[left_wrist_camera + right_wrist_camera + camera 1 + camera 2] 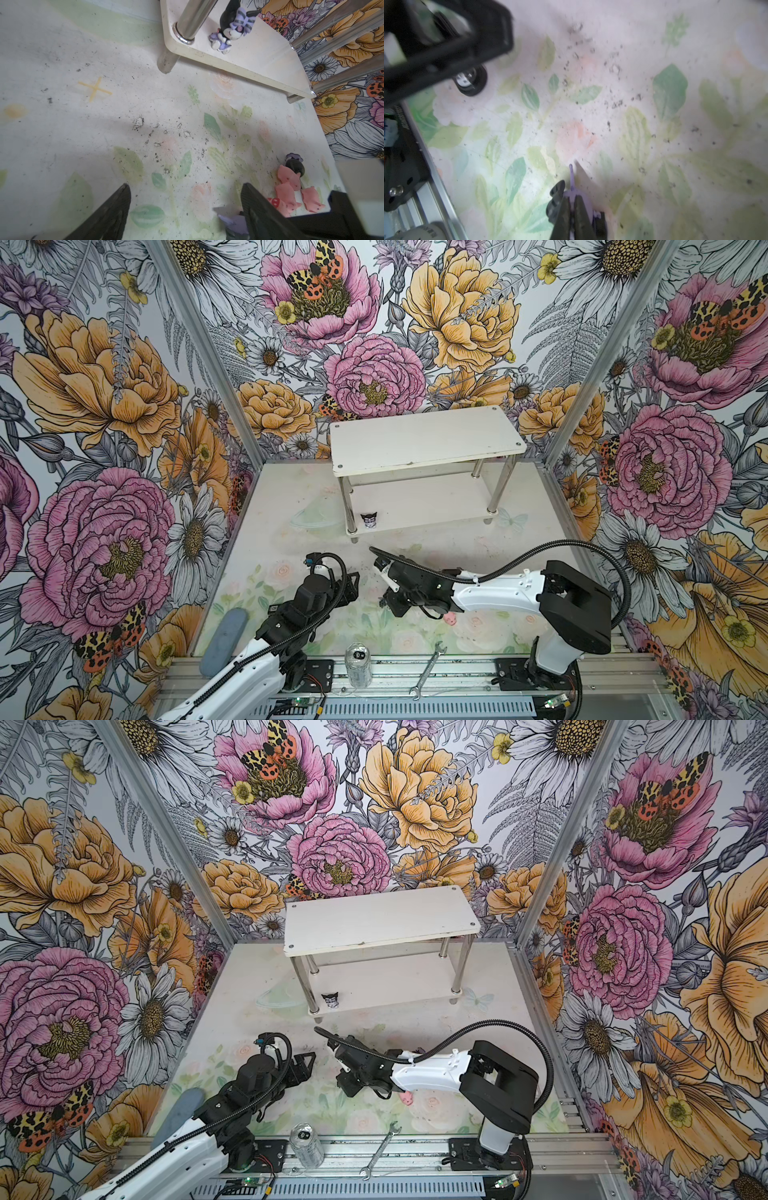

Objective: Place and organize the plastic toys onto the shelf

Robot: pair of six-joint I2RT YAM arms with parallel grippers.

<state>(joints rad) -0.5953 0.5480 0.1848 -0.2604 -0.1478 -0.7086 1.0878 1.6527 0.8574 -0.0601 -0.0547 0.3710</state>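
**Inspector:** Right gripper (572,199), condition?

**Assistant:** Jaws closed on a small purple-and-black plastic figurine (584,199), pinched between the fingers. Its long axis runs along the fingers. Its thin purple tail points out past the fingertips.

**Inspector:** Left gripper (186,186)?

**Assistant:** Jaws wide apart and gripping nothing, over the floral-printed tabletop (93,135).

**Inspector:** Remaining toys?

**Assistant:** Pink plastic pig figures (287,179) lie clustered just outside one left finger, with a second black-and-purple figurine (295,166) touching them. A third pointed-eared figurine (230,31) stands on the lower tier of the white two-tier shelf with chrome legs (424,439). It is beside a corner leg, well beyond the left fingertips.
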